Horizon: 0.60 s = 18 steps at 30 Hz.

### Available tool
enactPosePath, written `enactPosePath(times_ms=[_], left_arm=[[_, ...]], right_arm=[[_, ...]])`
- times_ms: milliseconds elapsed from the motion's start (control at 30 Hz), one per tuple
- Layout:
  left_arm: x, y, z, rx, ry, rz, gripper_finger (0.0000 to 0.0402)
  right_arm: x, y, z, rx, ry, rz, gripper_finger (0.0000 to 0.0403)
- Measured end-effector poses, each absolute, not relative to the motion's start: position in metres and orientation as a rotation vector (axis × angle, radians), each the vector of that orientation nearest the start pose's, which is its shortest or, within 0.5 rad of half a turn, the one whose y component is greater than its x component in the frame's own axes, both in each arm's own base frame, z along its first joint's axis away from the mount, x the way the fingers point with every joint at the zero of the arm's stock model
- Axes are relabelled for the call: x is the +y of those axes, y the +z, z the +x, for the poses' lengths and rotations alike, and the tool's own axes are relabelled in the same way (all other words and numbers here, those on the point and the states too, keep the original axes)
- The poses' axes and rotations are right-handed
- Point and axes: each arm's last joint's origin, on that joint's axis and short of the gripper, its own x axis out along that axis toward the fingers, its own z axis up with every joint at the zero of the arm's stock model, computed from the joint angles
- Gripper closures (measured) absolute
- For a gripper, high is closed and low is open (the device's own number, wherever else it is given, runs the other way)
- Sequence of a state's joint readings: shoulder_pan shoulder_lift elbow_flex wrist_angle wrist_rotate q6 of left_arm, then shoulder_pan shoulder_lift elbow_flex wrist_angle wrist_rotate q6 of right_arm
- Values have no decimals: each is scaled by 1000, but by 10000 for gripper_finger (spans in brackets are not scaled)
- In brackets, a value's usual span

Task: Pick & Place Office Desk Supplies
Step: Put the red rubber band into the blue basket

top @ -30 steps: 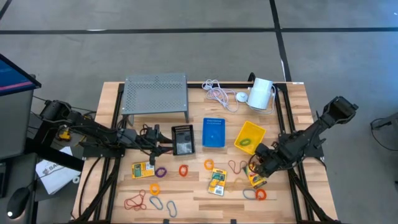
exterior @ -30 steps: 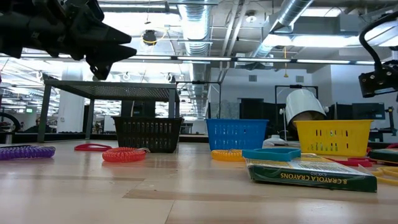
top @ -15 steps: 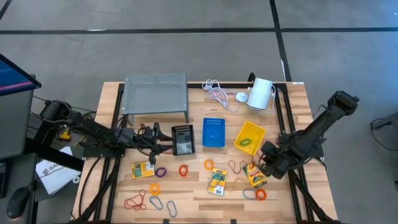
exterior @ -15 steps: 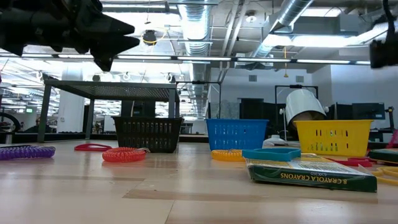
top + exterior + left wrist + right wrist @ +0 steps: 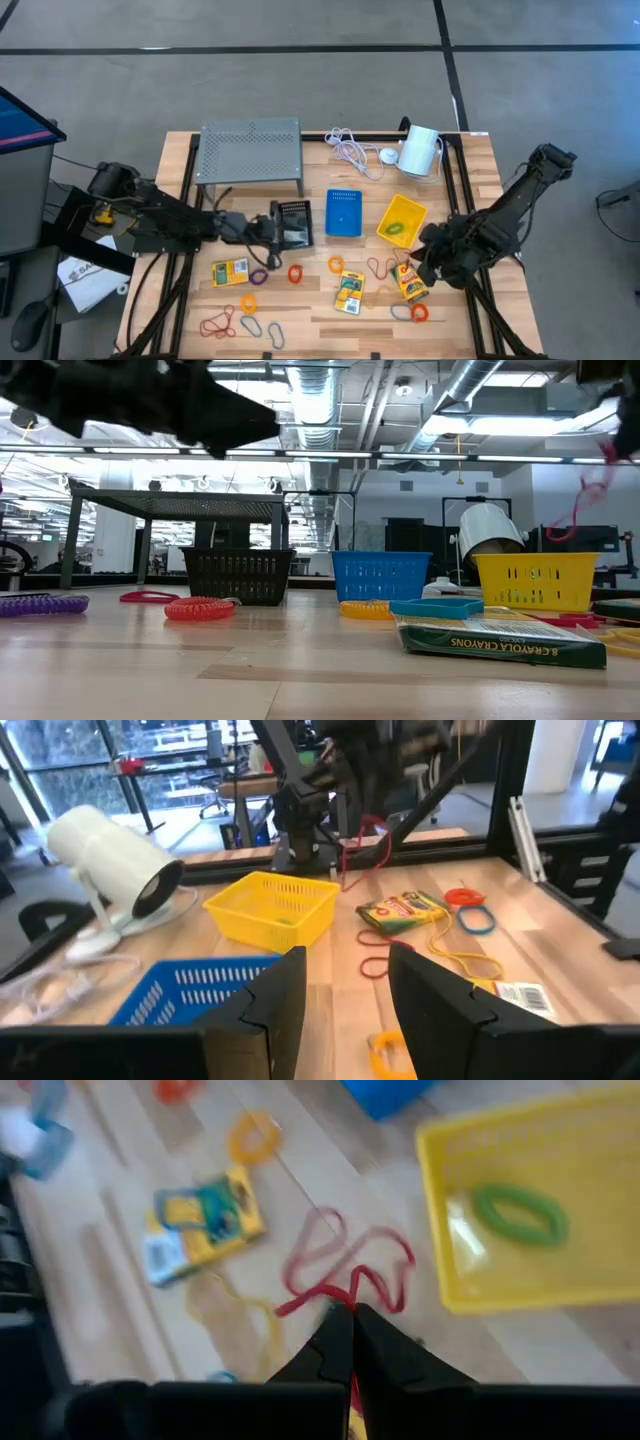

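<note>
My right gripper (image 5: 352, 1316) is clenched on a thin red rubber loop (image 5: 345, 1270), dangling it near the yellow plastic bin (image 5: 520, 1220). Next I should pass it to my left gripper. My wrist view shows the pinch; the overhead mostly hides it. My left gripper (image 5: 345, 985) hovers part-spread, holding nothing.

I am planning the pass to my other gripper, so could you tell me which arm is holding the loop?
The right. The right gripper is shut on a red loop, lifted beside the yellow bin. The left gripper hangs by the black bin, farther away, holding nothing visible.
</note>
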State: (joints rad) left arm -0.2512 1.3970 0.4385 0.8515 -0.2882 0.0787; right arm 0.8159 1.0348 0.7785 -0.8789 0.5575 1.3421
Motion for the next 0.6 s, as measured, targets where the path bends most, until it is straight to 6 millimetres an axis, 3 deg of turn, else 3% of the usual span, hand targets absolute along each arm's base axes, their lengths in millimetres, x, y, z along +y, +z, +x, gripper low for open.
enactPosePath(times_ms=[267, 600], left_arm=[[-66, 198, 297, 86, 64, 206, 258], [-75, 205, 332, 61, 85, 221, 205]], right_arm=[[125, 267, 152, 582, -279, 470, 403], [117, 268, 193, 485, -276, 305, 403]])
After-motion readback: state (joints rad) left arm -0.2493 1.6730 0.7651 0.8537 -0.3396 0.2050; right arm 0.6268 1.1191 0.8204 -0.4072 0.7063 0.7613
